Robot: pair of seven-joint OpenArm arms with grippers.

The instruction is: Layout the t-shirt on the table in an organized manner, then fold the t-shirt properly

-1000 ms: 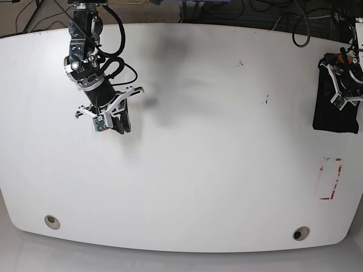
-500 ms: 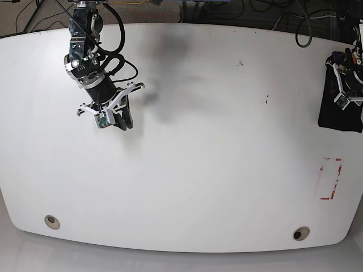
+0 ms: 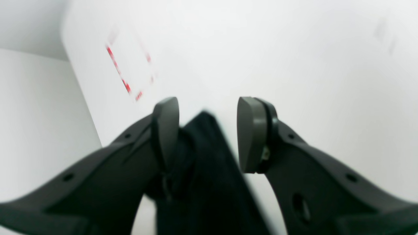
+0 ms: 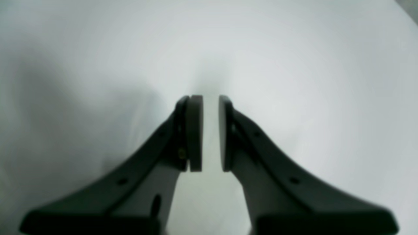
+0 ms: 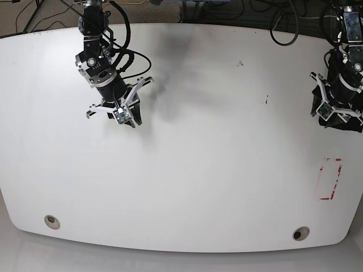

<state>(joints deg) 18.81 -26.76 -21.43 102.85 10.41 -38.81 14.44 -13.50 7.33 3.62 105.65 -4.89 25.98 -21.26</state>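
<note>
While the right gripper [image 5: 134,118] hangs over bare table [image 5: 204,170] in the upper left of the base view, the left gripper [image 5: 340,116] sits at the far right edge of that view, over the t-shirt [image 5: 347,122]. Only a small dark bunch of shirt shows there, under and just beside the left gripper, above the red rectangle [image 5: 330,179] at lower right.

From the left wrist view, the left gripper [image 3: 207,133] has its jaws well apart, and a blurred fold of black shirt [image 3: 205,182] shows between them, lying on the table well below and clear of both fingers. It is not pinched. The red mark [image 3: 125,73] lies at upper left on the table [image 3: 294,58].

From the right wrist view, the right gripper [image 4: 210,132] has its pads nearly together, a narrow slit between them and nothing inside; only white table [image 4: 294,65] lies below.

Two ringed holes [image 5: 51,221] [image 5: 300,233] sit near the bottom edge.
</note>
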